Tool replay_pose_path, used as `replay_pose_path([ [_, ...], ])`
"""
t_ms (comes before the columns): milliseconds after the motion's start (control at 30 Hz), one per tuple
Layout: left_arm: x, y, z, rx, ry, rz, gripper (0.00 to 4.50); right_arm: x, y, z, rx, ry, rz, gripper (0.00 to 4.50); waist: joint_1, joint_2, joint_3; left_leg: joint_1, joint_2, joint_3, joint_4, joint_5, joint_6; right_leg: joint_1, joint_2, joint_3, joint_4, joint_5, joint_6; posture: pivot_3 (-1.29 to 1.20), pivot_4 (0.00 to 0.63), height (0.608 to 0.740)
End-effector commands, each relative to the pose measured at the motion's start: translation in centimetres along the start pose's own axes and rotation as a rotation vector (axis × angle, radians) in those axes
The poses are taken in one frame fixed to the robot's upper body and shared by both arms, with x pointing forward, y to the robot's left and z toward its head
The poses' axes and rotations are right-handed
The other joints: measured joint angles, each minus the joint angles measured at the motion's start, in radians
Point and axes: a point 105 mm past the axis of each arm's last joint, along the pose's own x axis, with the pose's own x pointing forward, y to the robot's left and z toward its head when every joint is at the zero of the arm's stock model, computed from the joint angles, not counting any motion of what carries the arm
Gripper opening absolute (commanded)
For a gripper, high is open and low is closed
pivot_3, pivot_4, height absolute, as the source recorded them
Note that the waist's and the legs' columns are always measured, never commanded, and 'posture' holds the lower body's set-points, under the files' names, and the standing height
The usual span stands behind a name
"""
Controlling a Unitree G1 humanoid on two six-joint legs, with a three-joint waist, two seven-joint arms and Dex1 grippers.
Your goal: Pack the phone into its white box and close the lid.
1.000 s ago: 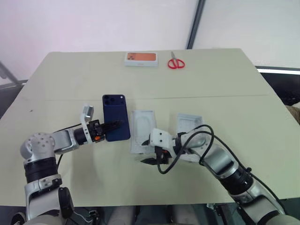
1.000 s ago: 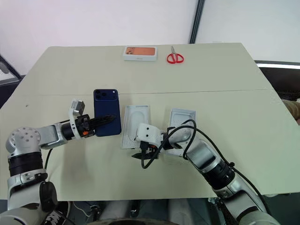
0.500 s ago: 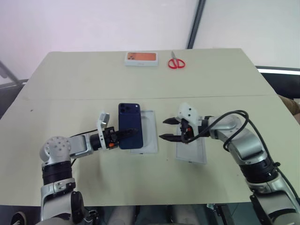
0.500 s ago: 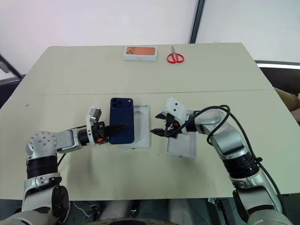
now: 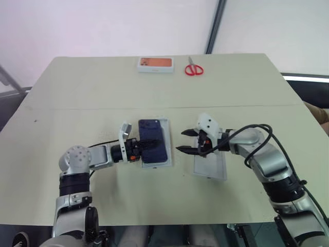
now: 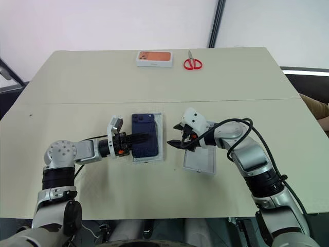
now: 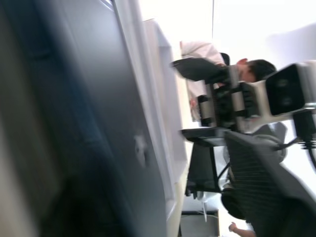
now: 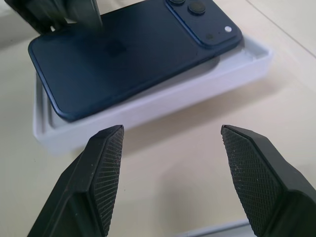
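The dark navy phone [image 8: 128, 54] lies back up across the white box [image 8: 163, 98], camera cluster at the far end. Its edge nearest my right gripper casts a shadow and looks slightly raised above the box floor. My left gripper [image 5: 146, 145] reaches in level from the left and lies over most of the phone's width. Just right of the box, my right gripper [image 5: 180, 141] hovers open and holds nothing, pointing at the box's side. The lid [image 5: 211, 167] lies white side up on the table under my right wrist.
At the table's far edge lie a white box with an orange picture [image 5: 155, 64] and red scissors [image 5: 194, 68]. A seated person [image 7: 254, 69] shows in the background of the left wrist view.
My left gripper has carried the phone rightward and lowered it onto the white box. My right gripper swung from the near side of the box to its right side, above the lid.
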Motion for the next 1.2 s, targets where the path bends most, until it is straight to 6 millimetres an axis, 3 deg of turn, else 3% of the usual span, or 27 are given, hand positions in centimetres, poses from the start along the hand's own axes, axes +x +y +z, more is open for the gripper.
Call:
replay_pose_path([
  [33,-0.3,0.0,0.2,0.022,0.01,0.03,3.63,0.0,0.1,1.2,-0.043,-0.038,-0.002,3.31,-0.002,0.0,0.0,0.0,0.0,0.0,0.0,0.0,0.0,0.0,0.0,0.0,0.0,0.0,0.0,0.0,0.15,0.74],
  [367,0.5,-1.6,-0.3,0.142,0.119,0.085,3.63,0.9,0.2,1.5,-0.051,-0.052,0.01,3.31,-0.001,0.0,0.0,0.0,0.0,0.0,0.0,0.0,0.0,0.0,0.0,0.0,0.0,0.0,0.0,0.0,0.15,0.74],
  [733,-0.5,-2.0,1.3,0.174,0.098,0.122,3.63,1.5,0.4,1.4,-0.072,-0.05,0.017,3.31,-0.001,0.0,0.0,0.0,0.0,0.0,0.0,0.0,0.0,0.0,0.0,0.0,0.0,0.0,0.0,0.0,0.15,0.74],
  [1200,-1.0,-2.7,1.3,0.213,0.139,0.141,3.63,2.0,0.4,1.7,-0.084,-0.059,0.016,3.31,-0.001,0.0,0.0,0.0,0.0,0.0,0.0,0.0,-0.001,-0.001,0.0,0.0,0.0,0.0,0.0,0.0,0.15,0.74],
])
